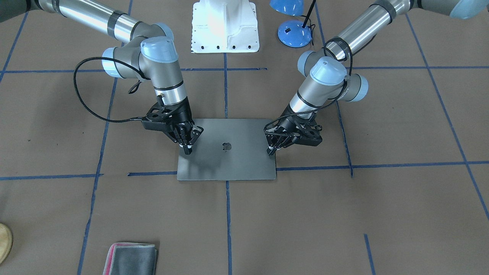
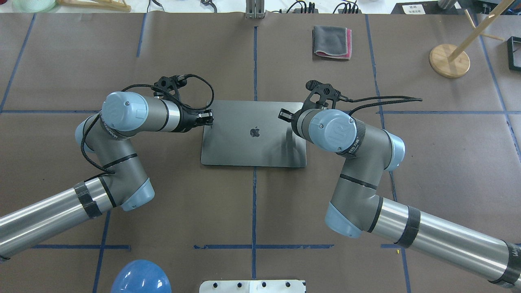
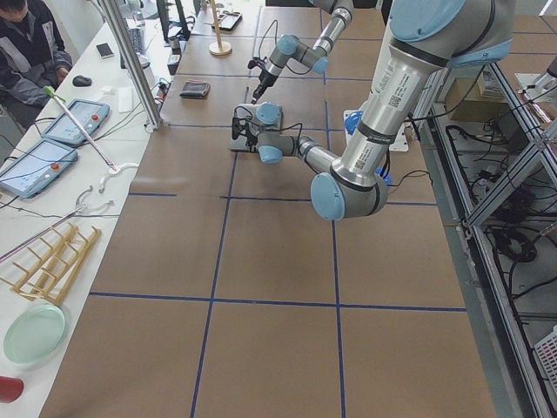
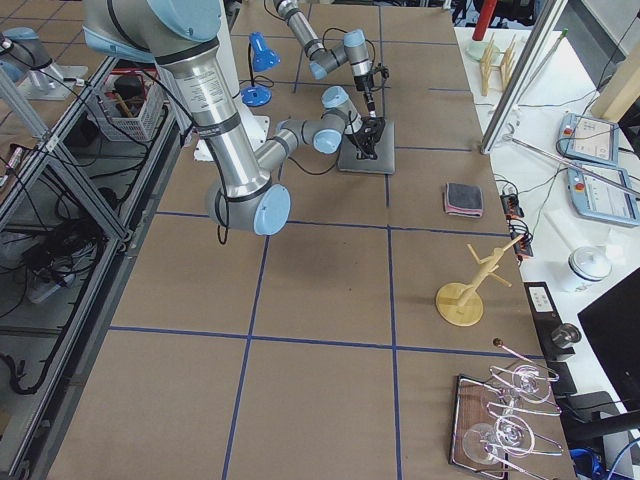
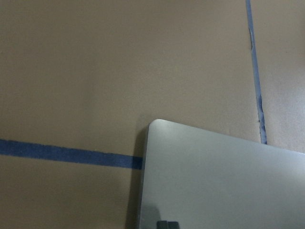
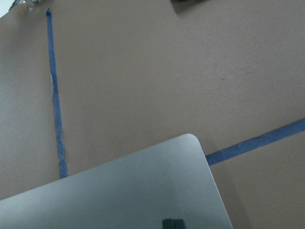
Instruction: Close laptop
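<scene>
Across-bench front view: laptop (image 1: 229,162) lies flat at centre of bench (image 1: 344,214), lid uppermost, logo showing; looks shut or nearly so. Right hand (image 1: 187,149) has fingers pinched together, gripping nothing, tips on lid near one side edge. Left hand (image 1: 272,151) likewise at opposite edge.
Overhead view: laptop between both wrists; fingertips hidden beneath them.
Side views: too small to judge.
Wrist views: lid corner just below each camera, thin shadow along edge.
Judgement: press straight down, both sides evenly, gently; lift off vertically, no sideways drag.

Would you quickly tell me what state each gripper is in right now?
Left gripper: closed, holding nothing, tips down on the laptop lid.
Right gripper: closed, holding nothing, tips down on the same lid.
</scene>
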